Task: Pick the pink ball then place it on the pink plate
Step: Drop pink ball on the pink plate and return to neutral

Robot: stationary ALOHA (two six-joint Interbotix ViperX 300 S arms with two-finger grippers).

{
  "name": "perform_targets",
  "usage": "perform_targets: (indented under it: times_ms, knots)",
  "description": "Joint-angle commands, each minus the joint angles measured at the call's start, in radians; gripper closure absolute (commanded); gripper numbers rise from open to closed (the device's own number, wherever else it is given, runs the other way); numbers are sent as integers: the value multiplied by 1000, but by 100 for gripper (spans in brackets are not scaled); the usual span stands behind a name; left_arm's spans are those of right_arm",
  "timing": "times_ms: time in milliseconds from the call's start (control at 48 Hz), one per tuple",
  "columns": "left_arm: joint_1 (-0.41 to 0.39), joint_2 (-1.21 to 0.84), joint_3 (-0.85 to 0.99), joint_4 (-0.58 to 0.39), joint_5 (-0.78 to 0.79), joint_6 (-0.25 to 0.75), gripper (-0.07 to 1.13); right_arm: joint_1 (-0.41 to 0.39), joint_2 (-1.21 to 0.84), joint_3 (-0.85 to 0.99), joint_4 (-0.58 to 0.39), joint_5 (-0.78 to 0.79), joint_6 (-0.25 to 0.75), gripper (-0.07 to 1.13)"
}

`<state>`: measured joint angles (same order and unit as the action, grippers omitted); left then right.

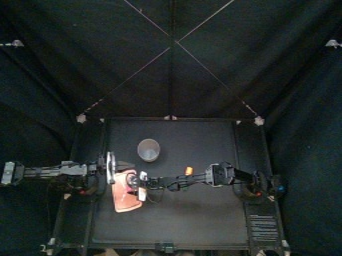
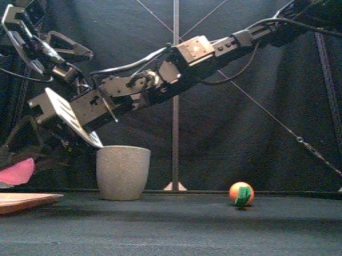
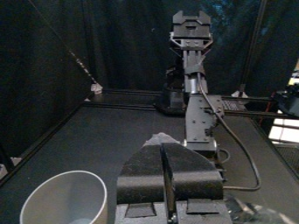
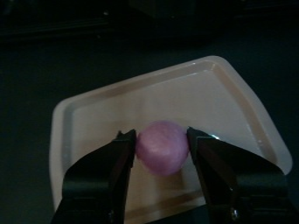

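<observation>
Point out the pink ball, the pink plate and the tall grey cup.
pink ball (image 4: 162, 146): right wrist view, middle of its rounded face.
pink plate (image 4: 193, 96): right wrist view, bare floor near the ball.
tall grey cup (image 2: 123, 172): front view, middle of its side wall.

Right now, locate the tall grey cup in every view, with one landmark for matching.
Top view: grey cup left of centre, behind the arms.
Front view: grey cup left of centre, upright.
Left wrist view: grey cup in the bottom left corner.
Right wrist view: not in it.
Landmark: pink tray, front-left of the cup from above, far left in front view, filling right wrist view.
</observation>
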<state>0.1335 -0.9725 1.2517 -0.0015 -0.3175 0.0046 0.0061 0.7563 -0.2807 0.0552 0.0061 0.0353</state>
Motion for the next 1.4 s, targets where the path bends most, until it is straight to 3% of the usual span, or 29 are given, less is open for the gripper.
perform_targets:
  times_ms: [21, 208, 562, 896, 1396]
  knots:
    - [2, 3, -26, 3, -15, 2, 108, -18, -18, -54, -14, 6, -2, 24]
    - [0, 3, -20, 8, -15, 2, 108, -18, -15, -60, -11, 12, 2, 8]
    - [2, 3, -18, 8, -17, 2, 108, -8, -64, 0, -17, -3, 0, 8]
    - [-2, 2, -18, 6, -17, 0, 108, 25, -256, 281, -40, -201, -2, 8]
    - [-21, 2, -3, 6, -15, -2, 108, 20, -575, 749, 21, -446, -2, 8]
